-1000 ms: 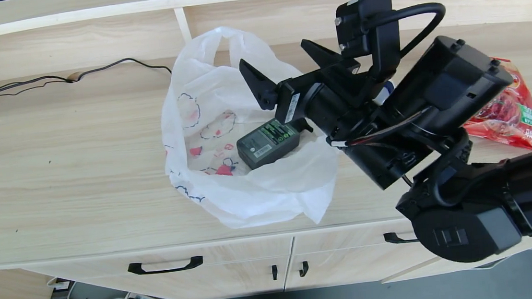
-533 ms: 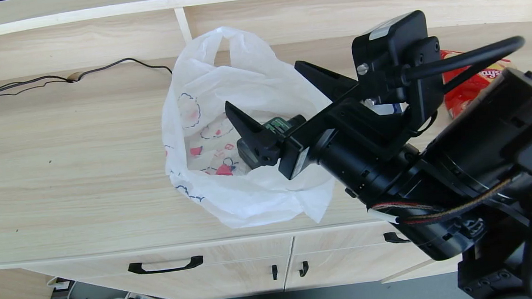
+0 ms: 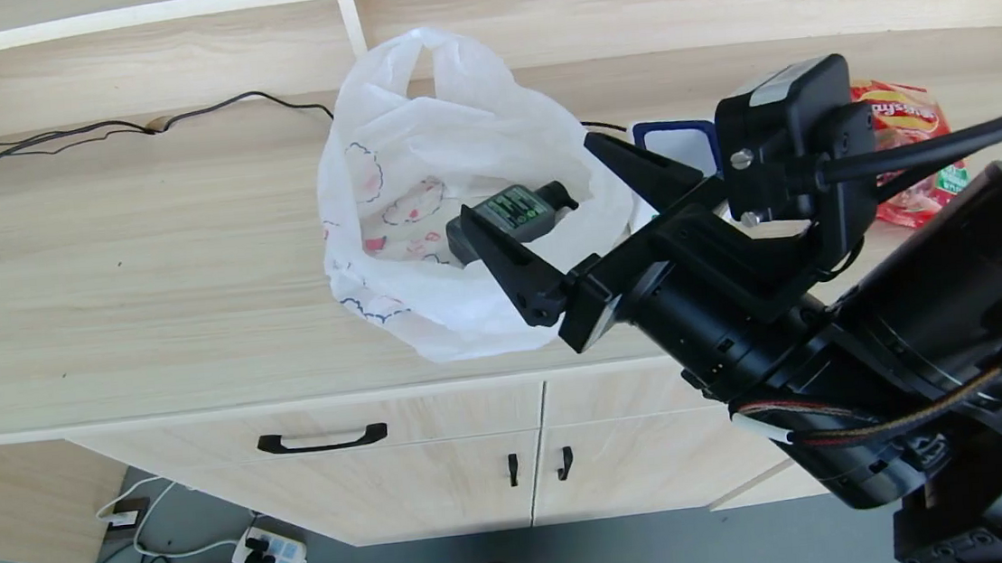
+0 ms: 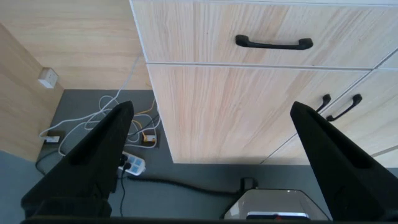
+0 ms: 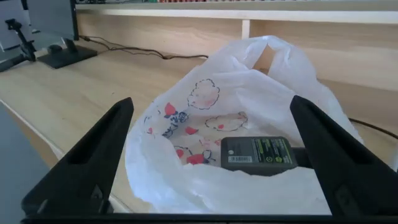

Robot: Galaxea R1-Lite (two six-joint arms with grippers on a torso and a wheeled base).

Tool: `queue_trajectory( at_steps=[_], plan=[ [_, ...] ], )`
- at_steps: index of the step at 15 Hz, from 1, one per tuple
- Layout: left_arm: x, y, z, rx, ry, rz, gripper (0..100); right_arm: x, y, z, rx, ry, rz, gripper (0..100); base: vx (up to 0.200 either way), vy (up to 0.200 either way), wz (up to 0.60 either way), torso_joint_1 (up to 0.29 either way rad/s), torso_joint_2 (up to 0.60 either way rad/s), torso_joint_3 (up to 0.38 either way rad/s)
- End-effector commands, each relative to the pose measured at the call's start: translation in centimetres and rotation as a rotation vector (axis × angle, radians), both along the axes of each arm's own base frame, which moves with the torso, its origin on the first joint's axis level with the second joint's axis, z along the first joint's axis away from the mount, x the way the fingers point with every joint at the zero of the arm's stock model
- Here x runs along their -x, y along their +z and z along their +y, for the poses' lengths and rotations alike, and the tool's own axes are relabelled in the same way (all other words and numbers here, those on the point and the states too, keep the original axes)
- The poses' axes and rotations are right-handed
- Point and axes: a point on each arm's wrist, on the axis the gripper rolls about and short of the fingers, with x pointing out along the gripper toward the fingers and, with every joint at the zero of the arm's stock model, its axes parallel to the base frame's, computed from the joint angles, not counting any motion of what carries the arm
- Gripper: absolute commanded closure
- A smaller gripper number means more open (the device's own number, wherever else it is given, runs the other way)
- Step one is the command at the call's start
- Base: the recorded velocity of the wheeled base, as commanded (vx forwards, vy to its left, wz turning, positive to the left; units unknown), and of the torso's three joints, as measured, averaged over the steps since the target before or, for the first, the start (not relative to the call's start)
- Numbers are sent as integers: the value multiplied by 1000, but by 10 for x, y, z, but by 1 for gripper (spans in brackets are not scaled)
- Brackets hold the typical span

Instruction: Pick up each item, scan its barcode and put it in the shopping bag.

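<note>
With my right fingers [image 3: 508,263] spread wide and empty just before the shopping bag [image 3: 443,132], the grey bottle [image 3: 509,213] lying inside beyond their tips, I fear a swing toward the red snack pouch [image 3: 904,115] on their right could snag the flimsy plastic.

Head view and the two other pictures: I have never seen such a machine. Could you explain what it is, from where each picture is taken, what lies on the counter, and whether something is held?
It is a robot with two arms, each ending in a two-fingered pincer. The head view looks down from its head at a wooden counter. On it stands a white shopping bag with a dark bottle inside; a red snack packet lies to the right. The right pincer hovers open before the bag. The other pictures come from wrist cameras; the left pincer, open, faces the drawers below. Nothing is held.
</note>
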Motion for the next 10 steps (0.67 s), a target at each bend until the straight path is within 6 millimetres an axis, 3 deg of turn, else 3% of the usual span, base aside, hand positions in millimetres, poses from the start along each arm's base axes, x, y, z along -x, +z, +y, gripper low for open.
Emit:
queue_trajectory(
  at_steps=[1, 4, 7, 10],
  plan=[
    [0, 0, 0, 1, 1, 2, 0, -2, -9, -6, 7, -7, 25, 0, 0, 0, -600, -7, -7, 2],
    [0, 0, 0, 1, 1, 2, 0, 0, -13, -8, 3, -6, 24, 0, 0, 0, -600, -2, -1, 6],
    [0, 0, 0, 1, -1, 3, 0, 1, -17, -7, 15, 0, 34, 0, 0, 0, 0, 0, 0, 0],
    [0, 0, 0, -1, -1, 5, 0, 4, -17, -10, 10, -1, 33, 0, 0, -200, 0, 4, 4, 2]
  ],
)
